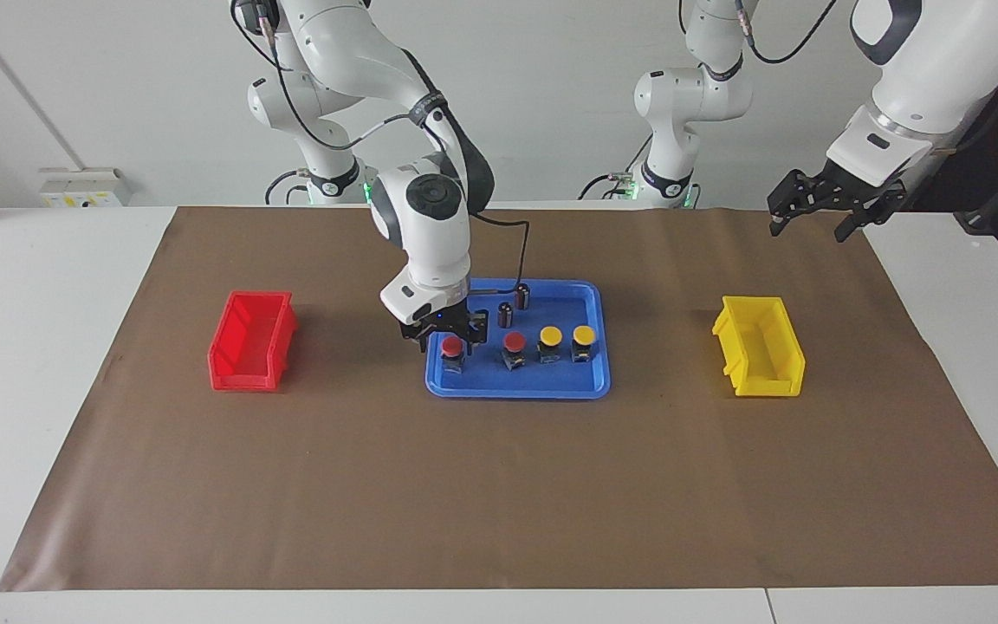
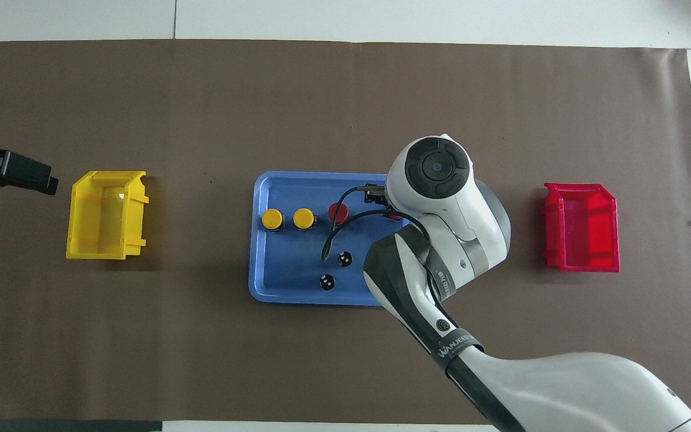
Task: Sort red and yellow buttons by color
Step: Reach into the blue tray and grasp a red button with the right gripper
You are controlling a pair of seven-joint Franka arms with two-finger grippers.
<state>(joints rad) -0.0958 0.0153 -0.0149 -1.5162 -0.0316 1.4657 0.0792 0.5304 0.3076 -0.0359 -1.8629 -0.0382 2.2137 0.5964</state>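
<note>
facing view shows the right gripper [image 1: 447, 336] low in the blue tray [image 1: 596, 381], jaws apart astride the red button [image 1: 452, 348] at the tray's right-arm end; the button stands upright between them. left gripper [image 1: 819, 208] waits off the tray, jaws apart.

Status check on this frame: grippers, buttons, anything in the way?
Right gripper open, straddling end red button in blue tray. Left gripper waiting, raised near yellow bin. All four buttons in tray. Nothing blocking.
</note>
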